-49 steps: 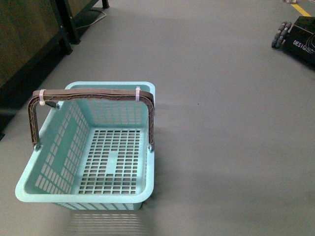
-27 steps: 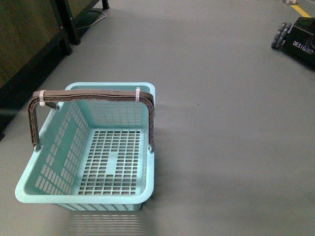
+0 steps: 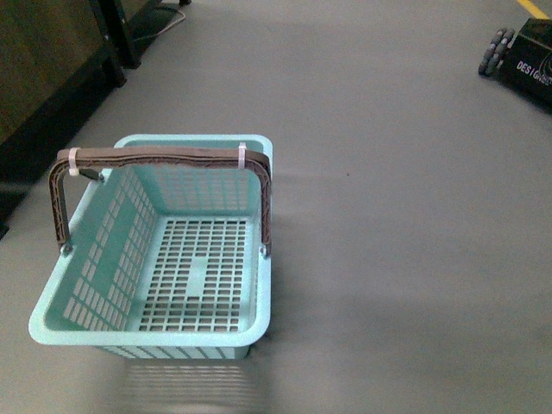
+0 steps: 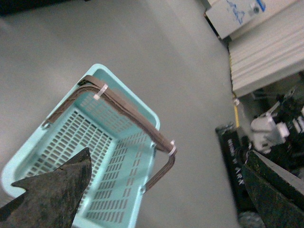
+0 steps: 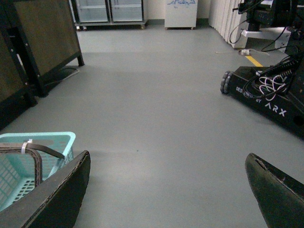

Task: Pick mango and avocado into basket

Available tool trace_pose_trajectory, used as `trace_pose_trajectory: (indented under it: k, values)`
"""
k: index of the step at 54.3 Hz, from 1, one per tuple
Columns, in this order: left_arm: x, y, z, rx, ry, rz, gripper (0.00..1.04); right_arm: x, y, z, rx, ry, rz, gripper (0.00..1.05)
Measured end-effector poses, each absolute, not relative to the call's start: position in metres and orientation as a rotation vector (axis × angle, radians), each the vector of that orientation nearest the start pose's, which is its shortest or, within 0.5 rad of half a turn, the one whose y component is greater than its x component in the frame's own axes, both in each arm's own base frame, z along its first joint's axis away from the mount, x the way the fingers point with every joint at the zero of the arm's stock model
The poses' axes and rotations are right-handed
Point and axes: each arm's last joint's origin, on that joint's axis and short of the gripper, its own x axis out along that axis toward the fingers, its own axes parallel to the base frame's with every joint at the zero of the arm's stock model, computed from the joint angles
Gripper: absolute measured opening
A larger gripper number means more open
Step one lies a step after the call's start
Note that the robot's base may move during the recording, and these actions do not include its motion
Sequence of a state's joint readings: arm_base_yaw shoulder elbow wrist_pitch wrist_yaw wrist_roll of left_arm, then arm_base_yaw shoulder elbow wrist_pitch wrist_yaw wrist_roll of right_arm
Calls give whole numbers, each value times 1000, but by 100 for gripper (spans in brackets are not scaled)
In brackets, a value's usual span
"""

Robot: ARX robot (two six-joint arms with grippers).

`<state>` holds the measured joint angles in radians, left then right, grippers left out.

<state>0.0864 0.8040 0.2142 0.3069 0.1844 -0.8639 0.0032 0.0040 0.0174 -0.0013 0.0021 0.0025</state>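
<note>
A: What is the left gripper [image 4: 167,156] doing?

B: Its two dark fingers [image 4: 52,190] are spread wide apart with nothing between them. It hangs over the grey floor [image 3: 397,259].

A: And the basket [image 4: 71,137]?

B: In the left wrist view it lies beneath the gap between those fingers. One end runs under the nearer finger, and the other finger is well clear of it. It is light blue with slotted walls and a slotted floor. The brown handle [image 4: 128,110] stands upright across it, with a pale tie [image 4: 101,90] near each end.

A: The right gripper [image 5: 167,156]?

B: Also wide open and holding nothing. Only a corner of the basket shows in its view, just beside one finger [image 5: 57,194] and partly hidden behind it, outside the gap. Bare floor fills the space between the fingers.

A: Anything past the other finger?

B: A black wheeled base [image 5: 266,95] with cables on top, well apart from the basket. A dark cabinet [image 5: 42,33] stands on the basket's side.
</note>
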Motion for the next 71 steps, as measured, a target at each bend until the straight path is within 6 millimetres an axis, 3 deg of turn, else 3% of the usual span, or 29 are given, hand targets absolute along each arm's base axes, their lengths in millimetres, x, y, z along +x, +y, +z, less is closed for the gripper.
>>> trace_pose_trajectory:
  k: [9,15,22,36,47,58,66,71]
  values:
    - [218,3,170,-1034,348,70,96,97,0,169,3,-12,1,96]
    - [259,-12,151,-1121,407,94,96,97,0,169,3,-12,1,96]
    - [293,-33,132,-1160,480,117,96,97,0,169,3,-12,1,96]
    - [346,-65,86,-1145,605,169,96,97,0,169,3,-12,1,96]
    - [384,-78,58,-1124,648,200,96,97,0,169,3,-12,1,96]
    - [442,-96,31,-1146,634,192,96,97,0,169,3,-12,1,96]
    - [461,-107,19,-1170,625,183,96,97,0,169,3,-12,1,96]
    - [466,-109,15,-1181,621,177,84,97,0,169,3,-12,1,96]
